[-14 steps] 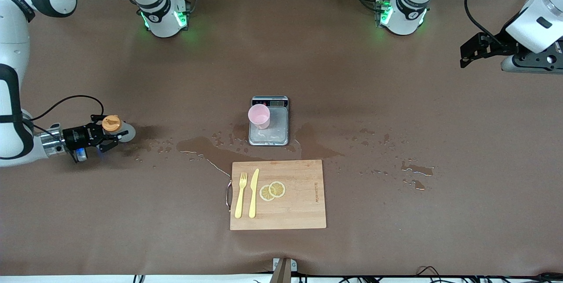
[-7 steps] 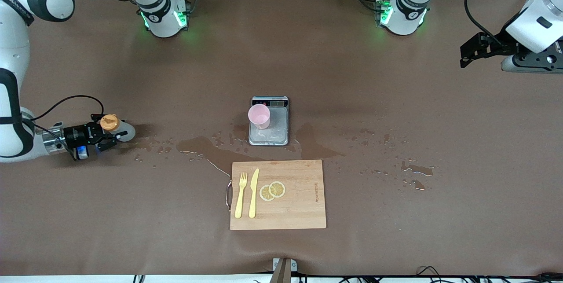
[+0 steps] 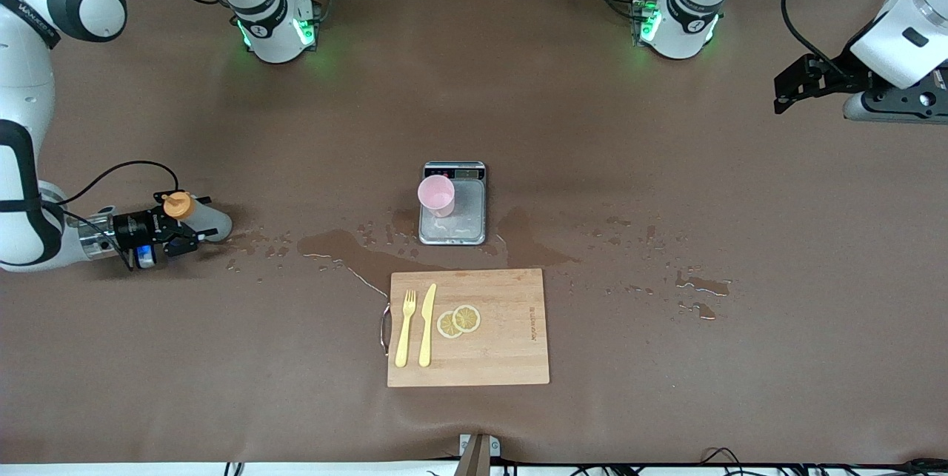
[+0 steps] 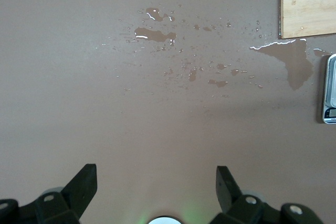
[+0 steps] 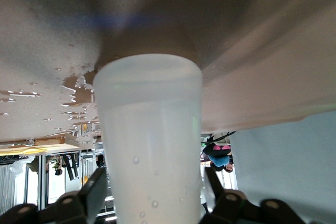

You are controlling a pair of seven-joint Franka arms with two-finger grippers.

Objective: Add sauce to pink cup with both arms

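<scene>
right pincer [image 3: 180,228]: low at the right arm's end of the surface [image 3: 666,402], its two black fingers [image 5: 92,192] spread to either side of the sauce bottle, standing just off its sides rather than pressing them
sauce bottle [image 3: 198,215]: between the right pincer's fingers, whitish translucent body with orange nozzle cap [image 3: 177,205]; its round base end pokes out past the fingertips toward the middle of the surface; in the right wrist view the body [image 5: 149,145] fills the gap between the fingers, droplets clinging to its wall
spill [image 3: 355,250]: a wet patch with scattered drops on the brown surface, running from just beside the bottle toward the scale and the board
scale [image 3: 454,203]: silver, at the middle of the surface, well apart from the bottle
pink cup [image 3: 436,195]: upright on the scale, at the corner toward the right arm's end, open rim up
cutting board [image 3: 489,343]: wooden, nearer to the front camera than the scale; carries a yellow fork [image 3: 405,328], a yellow knife [image 3: 426,324] beside it, and two lemon slices [image 3: 458,320] overlapping
more drops [image 3: 696,295]: toward the left arm's end of the surface
left pincer [image 3: 796,91]: up over the left arm's end of the surface, waiting, fingers [image 4: 84,184] spread wide with nothing between them
</scene>
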